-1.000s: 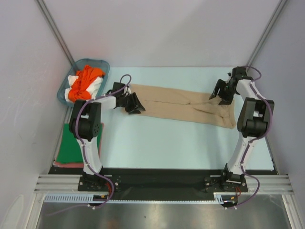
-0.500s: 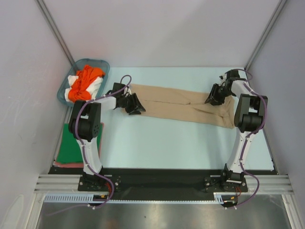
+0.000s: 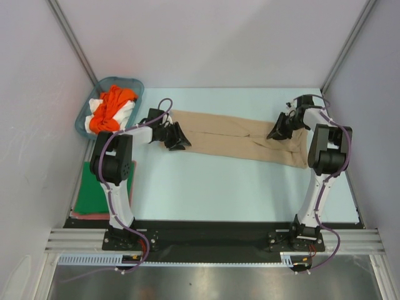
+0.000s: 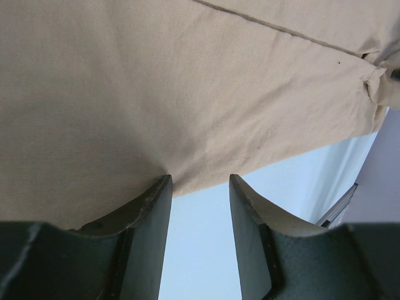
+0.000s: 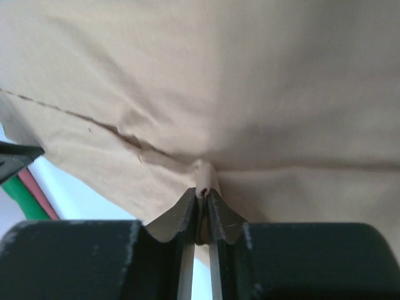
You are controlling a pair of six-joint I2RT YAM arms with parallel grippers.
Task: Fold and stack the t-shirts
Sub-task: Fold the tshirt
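Observation:
A tan-beige t-shirt lies as a long folded strip across the far part of the table. My left gripper sits at its left end. In the left wrist view it is open, fingertips at the cloth's edge and bare table between them. My right gripper is at the strip's right part, shut on a small pinched ridge of the tan cloth. An orange t-shirt and a white one lie bundled in the basket. A dark green t-shirt lies folded at the near left on a reddish one.
The teal basket stands at the far left corner against the wall. Grey walls close in the left, back and right. The green and reddish stack's edge shows at the left of the right wrist view.
My right gripper has moved left and down onto the tan shirt and closed on a pinch of its cloth. The left arm and the shirt's left end have not moved.

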